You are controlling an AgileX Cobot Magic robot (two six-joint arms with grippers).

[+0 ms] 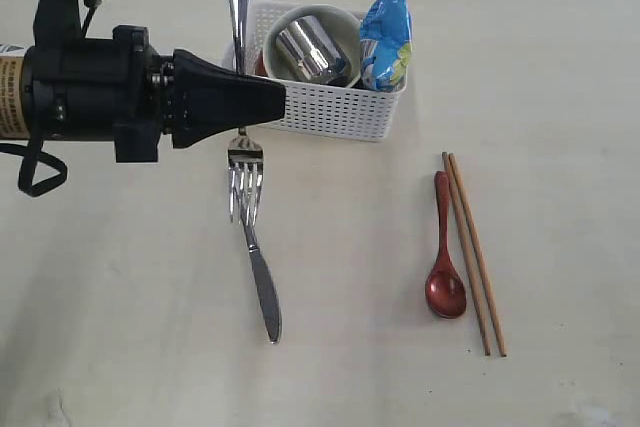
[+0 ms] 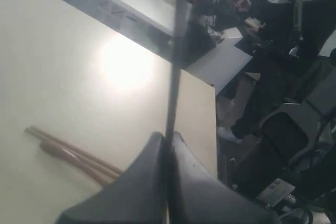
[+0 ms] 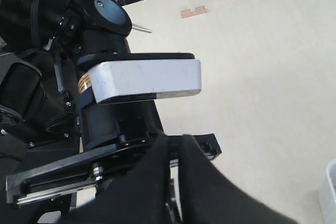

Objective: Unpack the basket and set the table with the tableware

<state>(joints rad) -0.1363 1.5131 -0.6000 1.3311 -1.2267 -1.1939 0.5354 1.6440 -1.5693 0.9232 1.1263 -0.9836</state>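
Where the shiny steel fork [image 1: 245, 172] is: upright just left of the basket, tines down and handle rising to the top edge of the exterior view.
Left gripper [image 1: 275, 102]: reaches in from the left, its black fingers pressed together on the fork's handle; the left wrist view shows the thin handle [image 2: 176, 51] standing up from between the closed gripper [image 2: 168, 145].
Right gripper [image 3: 174, 145]: its dark fingers show only in its own wrist view, close to each other; it cannot be told whether they grip anything.
Steel table knife [image 1: 262, 282]: flat on the counter, below the fork; the tines overlap its upper end in the exterior view, and contact cannot be told.
White perforated plastic basket [image 1: 330, 112]: at the far middle of the counter.
Pale cream bowl [image 1: 345, 32]: inside the basket.
Polished steel mug [image 1: 310, 52]: lying tilted in the bowl.
Blue snack bag [image 1: 385, 32]: upright at the basket's right end, beside the bowl.
Red-brown spoon [image 1: 443, 247]: on the counter to the right, well apart from the knife, with its bowl end on the side away from the basket.
Wooden chopsticks [image 1: 466, 252]: a pair just right of the spoon, lying along it.
Pale beige counter [image 1: 120, 297]: carries everything.
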